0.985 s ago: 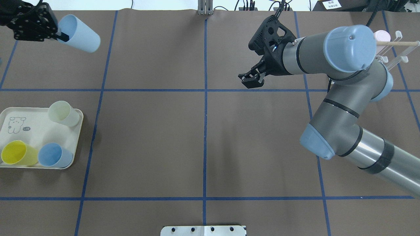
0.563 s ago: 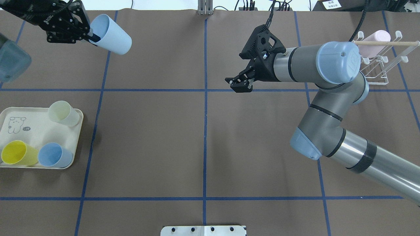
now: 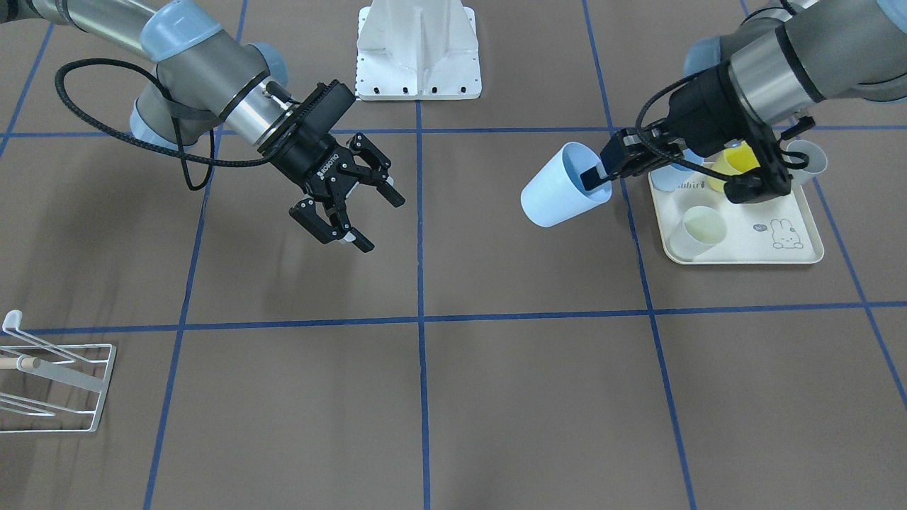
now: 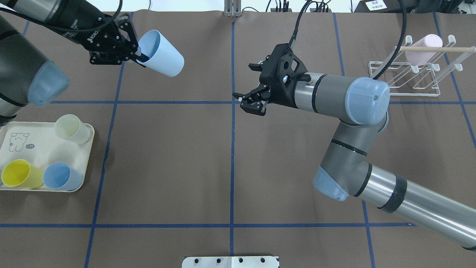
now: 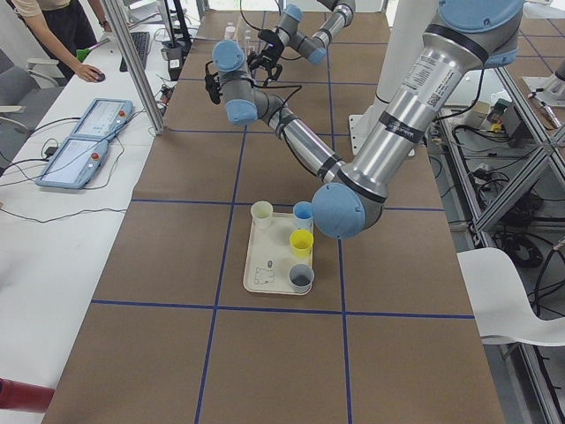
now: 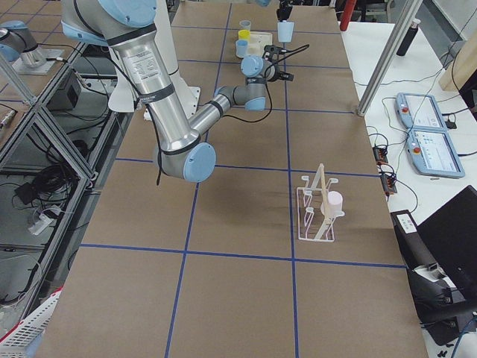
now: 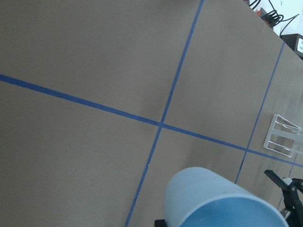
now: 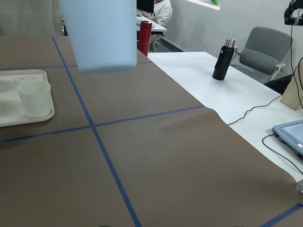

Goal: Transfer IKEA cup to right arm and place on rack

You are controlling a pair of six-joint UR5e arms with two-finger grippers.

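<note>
Overhead exterior is showing the left gripper [image 4: 142, 59] pinching the rim of the pale-blue cup [image 4: 165, 56], holding it tilted above the counter [image 4: 167, 149]. The right gripper [image 4: 250, 103] is hovering well apart, fingers [image 3: 388, 193] spread wide. The rack [image 4: 405, 80] is sitting far right.

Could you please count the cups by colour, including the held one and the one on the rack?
Blue: 2, held blue cup and blue cup on tray
Yellow cup: 1
Cream cup: 1
Grey cup: 1
Pink cup: 1
Total: 6
</note>
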